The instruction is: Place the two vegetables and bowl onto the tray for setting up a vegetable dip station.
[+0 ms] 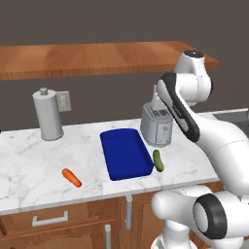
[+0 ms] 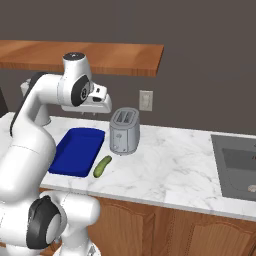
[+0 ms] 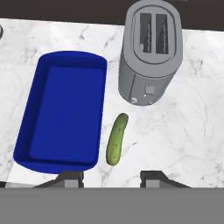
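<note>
- Hovering high over the counter, your gripper (image 3: 112, 178) has its jaws parted and holds nothing.
- The cucumber (image 3: 117, 139) lies just beside the tray (image 3: 26, 131), near the toaster (image 3: 151, 52).
- Descend straight and close across its narrow width.

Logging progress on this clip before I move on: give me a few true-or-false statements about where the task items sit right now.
1. The blue tray has nothing in it. True.
2. The cucumber lies inside the tray. False: it lies on the marble counter just beside the tray, in front of the grey toaster.
3. The carrot lies on the counter on the far side of the tray from the cucumber. True.
4. The gripper is clamped on the cucumber. False: it hovers above the counter with nothing between its fingers.
5. The toaster stands on the tray. False: it stands on the counter beside it.
</note>
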Tool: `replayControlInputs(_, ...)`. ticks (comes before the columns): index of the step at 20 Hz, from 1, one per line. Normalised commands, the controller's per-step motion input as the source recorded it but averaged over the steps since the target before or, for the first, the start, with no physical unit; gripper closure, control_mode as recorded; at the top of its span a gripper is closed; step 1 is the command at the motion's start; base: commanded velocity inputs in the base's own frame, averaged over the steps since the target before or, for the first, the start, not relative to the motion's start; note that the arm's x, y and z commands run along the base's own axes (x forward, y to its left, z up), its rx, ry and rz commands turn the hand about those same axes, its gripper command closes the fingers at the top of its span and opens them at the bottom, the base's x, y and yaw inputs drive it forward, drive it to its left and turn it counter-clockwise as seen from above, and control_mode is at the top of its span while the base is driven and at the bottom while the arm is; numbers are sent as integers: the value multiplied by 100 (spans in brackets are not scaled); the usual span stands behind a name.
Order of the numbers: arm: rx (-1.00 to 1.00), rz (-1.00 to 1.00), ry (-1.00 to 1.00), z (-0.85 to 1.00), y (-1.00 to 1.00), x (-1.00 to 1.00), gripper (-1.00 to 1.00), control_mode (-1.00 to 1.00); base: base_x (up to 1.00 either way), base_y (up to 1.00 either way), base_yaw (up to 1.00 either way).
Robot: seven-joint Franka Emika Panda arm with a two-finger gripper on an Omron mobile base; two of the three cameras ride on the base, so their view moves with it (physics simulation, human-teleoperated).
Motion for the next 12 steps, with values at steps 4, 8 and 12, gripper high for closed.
replayControlInputs(4,0,0,0,0,0,0,-100,100,0,0,0)
replayControlInputs(8,0,0,0,0,0,0,-100,100,0,0,0)
replayControlInputs(12,0,0,0,0,0,0,-100,100,0,0,0)
